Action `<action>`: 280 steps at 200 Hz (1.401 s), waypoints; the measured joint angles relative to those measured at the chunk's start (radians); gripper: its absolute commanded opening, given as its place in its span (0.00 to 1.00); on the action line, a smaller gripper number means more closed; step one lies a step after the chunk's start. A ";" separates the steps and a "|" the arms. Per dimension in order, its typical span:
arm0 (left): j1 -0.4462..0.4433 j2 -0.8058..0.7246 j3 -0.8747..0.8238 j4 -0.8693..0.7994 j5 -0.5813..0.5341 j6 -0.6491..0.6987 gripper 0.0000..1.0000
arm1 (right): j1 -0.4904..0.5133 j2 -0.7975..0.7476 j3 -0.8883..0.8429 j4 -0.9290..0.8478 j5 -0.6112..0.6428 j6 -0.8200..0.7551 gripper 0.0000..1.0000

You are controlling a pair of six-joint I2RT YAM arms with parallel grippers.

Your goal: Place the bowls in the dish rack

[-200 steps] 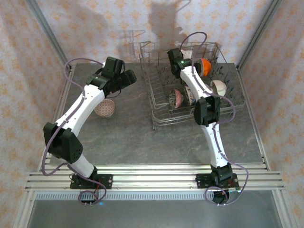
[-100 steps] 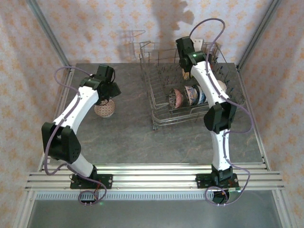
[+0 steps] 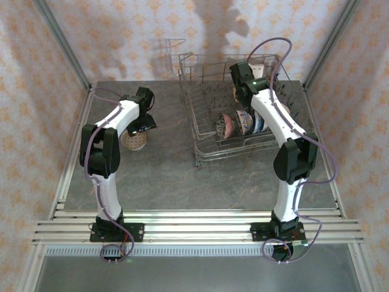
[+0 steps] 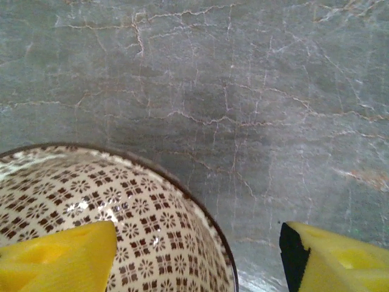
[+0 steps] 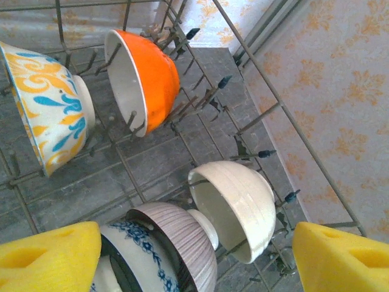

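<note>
Right wrist: dish rack (image 5: 261, 118) holds 5 bowls (image 5: 149, 73).

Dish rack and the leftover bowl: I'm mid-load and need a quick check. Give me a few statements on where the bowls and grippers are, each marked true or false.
1. An orange bowl stands on edge among the tines of the dish rack. True.
2. The brown-patterned bowl is in the rack. False: it sits on the table, left of the rack.
3. The left gripper straddles that bowl's rim, one finger inside and one outside. True.
4. The right gripper holds the cream bowl. False: its jaws are open and empty above the rack, and the cream bowl rests among the tines.
</note>
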State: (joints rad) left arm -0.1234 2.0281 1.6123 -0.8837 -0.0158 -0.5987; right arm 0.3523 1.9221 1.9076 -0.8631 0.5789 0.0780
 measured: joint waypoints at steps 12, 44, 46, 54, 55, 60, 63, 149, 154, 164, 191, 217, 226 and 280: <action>0.006 0.018 0.010 0.000 0.005 0.004 0.64 | 0.000 -0.014 -0.019 0.001 0.000 0.000 0.82; 0.013 0.027 0.010 0.001 0.016 0.011 0.46 | 0.000 -0.022 -0.025 0.006 0.000 0.005 0.82; 0.013 0.028 0.010 0.001 0.016 0.017 0.45 | 0.000 -0.022 -0.025 0.006 0.000 0.006 0.82; 0.014 0.028 0.010 0.001 0.019 0.020 0.40 | 0.000 -0.022 -0.025 0.007 0.000 0.008 0.82; 0.014 0.028 0.010 0.001 0.019 0.020 0.40 | 0.000 -0.022 -0.025 0.007 0.000 0.008 0.82; 0.015 0.028 0.010 0.001 0.023 0.021 0.37 | 0.000 -0.022 -0.025 0.007 0.000 0.008 0.82; 0.015 0.028 0.010 0.001 0.024 0.017 0.35 | 0.000 -0.022 -0.025 0.007 0.000 0.009 0.82; 0.015 0.014 0.010 0.003 0.060 0.021 0.06 | 0.000 -0.020 0.028 0.003 -0.006 0.016 0.81; 0.016 0.008 0.010 0.002 0.060 0.020 0.06 | 0.000 -0.019 0.030 0.001 -0.008 0.016 0.81; 0.019 -0.006 0.010 0.002 0.068 0.016 0.06 | 0.000 -0.015 0.038 -0.003 -0.014 0.015 0.81; 0.021 -0.053 0.009 0.013 0.120 -0.019 0.05 | 0.000 -0.012 0.069 -0.015 -0.051 0.015 0.81; 0.018 -0.135 -0.001 0.056 0.173 -0.087 0.00 | 0.003 -0.012 0.120 -0.021 -0.127 0.009 0.80; 0.013 -0.173 -0.001 0.078 0.180 -0.116 0.00 | 0.008 -0.011 0.138 -0.021 -0.151 -0.003 0.80; -0.079 -0.292 0.134 0.189 0.175 -0.260 0.00 | 0.106 -0.012 0.187 0.003 -0.320 -0.105 0.79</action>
State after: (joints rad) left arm -0.2024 1.7359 1.7462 -0.6949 0.1593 -0.8585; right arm 0.4580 1.9102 2.0949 -0.8597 0.2588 -0.0269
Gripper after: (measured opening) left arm 0.046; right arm 0.801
